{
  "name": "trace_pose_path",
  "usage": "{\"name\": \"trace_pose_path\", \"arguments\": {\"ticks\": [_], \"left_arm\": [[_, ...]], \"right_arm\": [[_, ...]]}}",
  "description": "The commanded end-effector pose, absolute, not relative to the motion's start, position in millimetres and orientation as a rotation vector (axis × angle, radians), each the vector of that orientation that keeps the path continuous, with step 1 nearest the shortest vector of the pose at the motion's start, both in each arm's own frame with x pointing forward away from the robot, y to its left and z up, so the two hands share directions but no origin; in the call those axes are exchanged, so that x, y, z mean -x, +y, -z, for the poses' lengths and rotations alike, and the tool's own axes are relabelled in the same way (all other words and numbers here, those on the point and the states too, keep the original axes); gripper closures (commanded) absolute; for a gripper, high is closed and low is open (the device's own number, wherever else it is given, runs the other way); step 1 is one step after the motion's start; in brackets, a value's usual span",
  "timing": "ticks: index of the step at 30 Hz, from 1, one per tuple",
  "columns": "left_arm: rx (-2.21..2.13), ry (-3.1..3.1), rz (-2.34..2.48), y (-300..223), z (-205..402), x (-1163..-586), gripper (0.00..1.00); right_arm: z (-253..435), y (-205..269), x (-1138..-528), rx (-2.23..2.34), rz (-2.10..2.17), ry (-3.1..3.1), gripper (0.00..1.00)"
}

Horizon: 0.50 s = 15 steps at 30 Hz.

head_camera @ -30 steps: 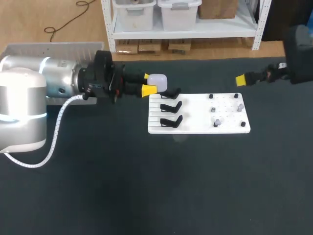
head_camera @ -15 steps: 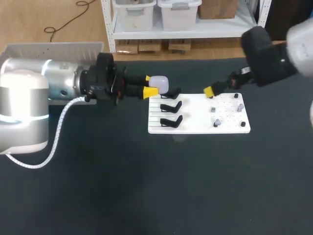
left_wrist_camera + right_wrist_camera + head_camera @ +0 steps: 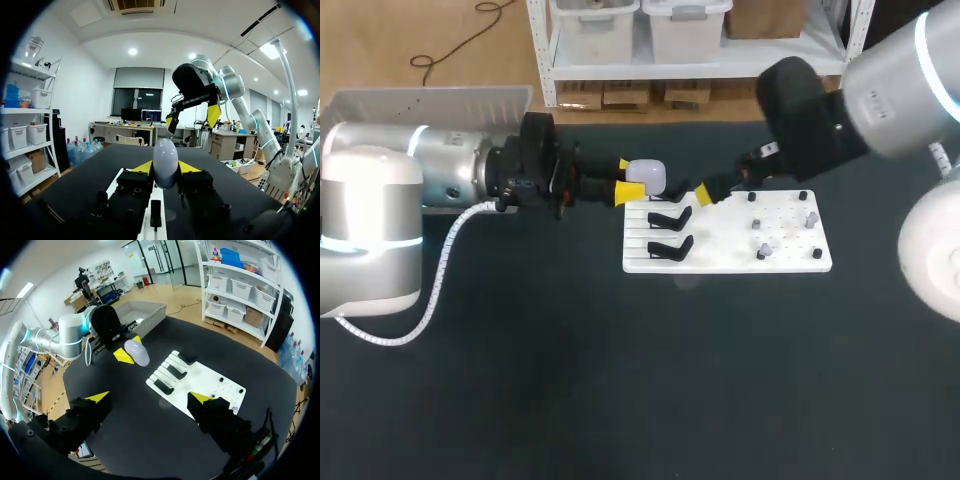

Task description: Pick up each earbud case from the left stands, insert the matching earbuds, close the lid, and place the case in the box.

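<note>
My left gripper (image 3: 626, 177) is shut on a white, egg-shaped earbud case (image 3: 645, 173), held in the air just beyond the back left corner of the white board (image 3: 720, 262). In the left wrist view the case (image 3: 165, 161) stands upright between the two yellow tips. My right gripper (image 3: 704, 195) hangs open over the board's back edge, a short way right of the case, with nothing in it. From the right wrist the case (image 3: 136, 352) lies ahead, well apart from those wide-spread fingers. Three black stands (image 3: 669, 217) sit empty on the board's left side. Small earbuds (image 3: 761, 246) stand on its right side.
A pale grey box (image 3: 425, 100) lies at the table's back left, partly hidden behind my left arm. The board (image 3: 200, 382) lies in the middle of the dark table, under my right gripper (image 3: 150, 398). My right gripper (image 3: 192, 116) hangs to the right of the held case.
My right arm has swung in from the far right, across the board, to just right of the case. The left gripper has stayed almost still with the case.
</note>
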<state>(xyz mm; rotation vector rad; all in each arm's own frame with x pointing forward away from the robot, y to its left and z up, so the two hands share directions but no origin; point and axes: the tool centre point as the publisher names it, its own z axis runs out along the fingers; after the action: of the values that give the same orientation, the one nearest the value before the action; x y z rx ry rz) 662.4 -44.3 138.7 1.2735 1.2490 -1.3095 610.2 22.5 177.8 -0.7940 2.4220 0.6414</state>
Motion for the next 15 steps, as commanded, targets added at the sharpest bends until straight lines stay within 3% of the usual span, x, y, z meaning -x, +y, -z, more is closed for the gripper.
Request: {"name": "trace_pose_path", "arguments": {"ticks": [1,15], "left_arm": [[-1.270,1.250,1.305,-44,-138,-661,1.00],[-1.270,1.250,1.305,-44,-138,-661,1.00]], "right_arm": [[-176,40,-613,0.802,-0.623,2.434,0.00],[-164,73,-631,0.854,-0.644,2.457,0.00]]}}
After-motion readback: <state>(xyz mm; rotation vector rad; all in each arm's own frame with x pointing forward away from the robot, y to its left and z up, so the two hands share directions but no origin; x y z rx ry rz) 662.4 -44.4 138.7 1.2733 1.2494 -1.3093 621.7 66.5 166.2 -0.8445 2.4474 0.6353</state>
